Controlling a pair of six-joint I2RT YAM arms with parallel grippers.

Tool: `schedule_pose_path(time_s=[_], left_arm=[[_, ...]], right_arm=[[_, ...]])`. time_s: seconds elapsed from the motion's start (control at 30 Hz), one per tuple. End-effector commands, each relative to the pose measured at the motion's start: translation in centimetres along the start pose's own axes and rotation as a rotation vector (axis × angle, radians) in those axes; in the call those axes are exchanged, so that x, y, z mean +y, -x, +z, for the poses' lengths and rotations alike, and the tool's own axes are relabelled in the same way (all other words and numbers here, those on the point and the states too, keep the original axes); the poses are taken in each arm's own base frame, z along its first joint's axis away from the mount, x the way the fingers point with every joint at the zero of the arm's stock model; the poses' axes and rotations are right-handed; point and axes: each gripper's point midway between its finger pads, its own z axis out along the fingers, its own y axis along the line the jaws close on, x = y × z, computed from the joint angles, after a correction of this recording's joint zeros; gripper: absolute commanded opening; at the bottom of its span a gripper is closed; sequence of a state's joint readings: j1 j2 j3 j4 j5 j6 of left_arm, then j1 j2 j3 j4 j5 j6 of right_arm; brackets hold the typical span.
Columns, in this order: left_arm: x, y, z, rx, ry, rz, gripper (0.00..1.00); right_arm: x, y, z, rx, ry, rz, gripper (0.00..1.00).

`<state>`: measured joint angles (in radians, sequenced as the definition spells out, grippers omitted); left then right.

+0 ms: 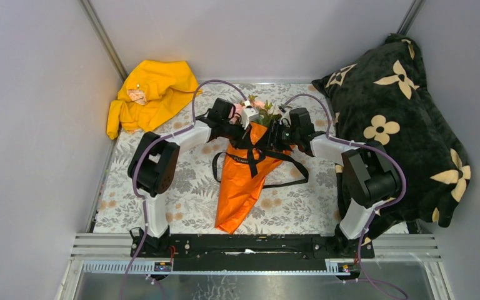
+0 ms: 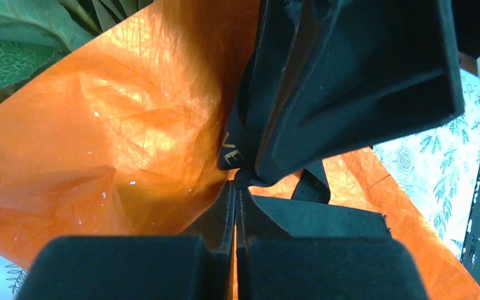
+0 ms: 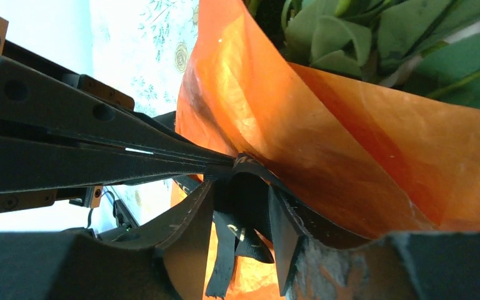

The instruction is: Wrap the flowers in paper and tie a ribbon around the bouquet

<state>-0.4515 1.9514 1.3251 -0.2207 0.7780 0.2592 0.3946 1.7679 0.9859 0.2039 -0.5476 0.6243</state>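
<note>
The bouquet lies mid-table: pink flowers (image 1: 259,107) with green leaves (image 3: 350,37) in a cone of orange paper (image 1: 240,187). A black ribbon (image 1: 290,164) with gold lettering crosses the cone, and its loops trail onto the cloth. My left gripper (image 2: 235,184) is shut, its tips pinching the ribbon (image 2: 325,215) at the crossing against the paper (image 2: 131,125). My right gripper (image 3: 242,187) faces it from the other side. Its jaws stand apart around the knot, and two loose ribbon ends (image 3: 225,250) hang between them untouched. In the top view both grippers (image 1: 244,136) (image 1: 274,139) meet over the cone's upper half.
A crumpled yellow garment (image 1: 150,94) lies at the back left. A large black pillow (image 1: 400,125) with cream flower shapes fills the right side. The floral tablecloth (image 1: 187,187) covers the table between grey walls. Purple cables (image 1: 209,84) arch over both arms.
</note>
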Motion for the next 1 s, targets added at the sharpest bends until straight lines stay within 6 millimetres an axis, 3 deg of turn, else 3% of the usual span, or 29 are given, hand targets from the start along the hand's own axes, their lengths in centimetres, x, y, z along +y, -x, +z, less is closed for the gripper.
schedule_pose_path(time_s=[0.0, 0.23, 0.4, 0.5, 0.77, 0.9, 0.97], left_arm=[[0.7, 1.9, 0.1, -0.047, 0.007, 0.044, 0.0], [0.7, 2.2, 0.1, -0.047, 0.002, 0.033, 0.0], [0.9, 2.1, 0.1, -0.042, 0.016, 0.027, 0.0], [1.0, 2.2, 0.0, -0.041, 0.022, 0.03, 0.0], [1.1, 2.3, 0.1, -0.041, 0.026, 0.013, 0.0], [1.1, 2.5, 0.1, -0.044, 0.026, 0.007, 0.0], [0.9, 2.6, 0.1, -0.047, 0.018, 0.004, 0.0]], right_arm=[[2.7, 1.1, -1.0, -0.028, 0.105, -0.122, 0.47], [2.7, 0.1, -0.4, 0.015, 0.123, -0.13, 0.49], [2.7, -0.3, -0.2, 0.029, 0.11, -0.136, 0.25], [2.8, -0.3, -0.3, 0.03, 0.112, -0.141, 0.19], [3.4, -0.7, -1.2, 0.037, 0.138, -0.187, 0.3], [3.0, -1.3, -0.5, 0.068, 0.123, -0.176, 0.3], [3.0, -1.5, -0.3, 0.075, 0.129, -0.173, 0.24]])
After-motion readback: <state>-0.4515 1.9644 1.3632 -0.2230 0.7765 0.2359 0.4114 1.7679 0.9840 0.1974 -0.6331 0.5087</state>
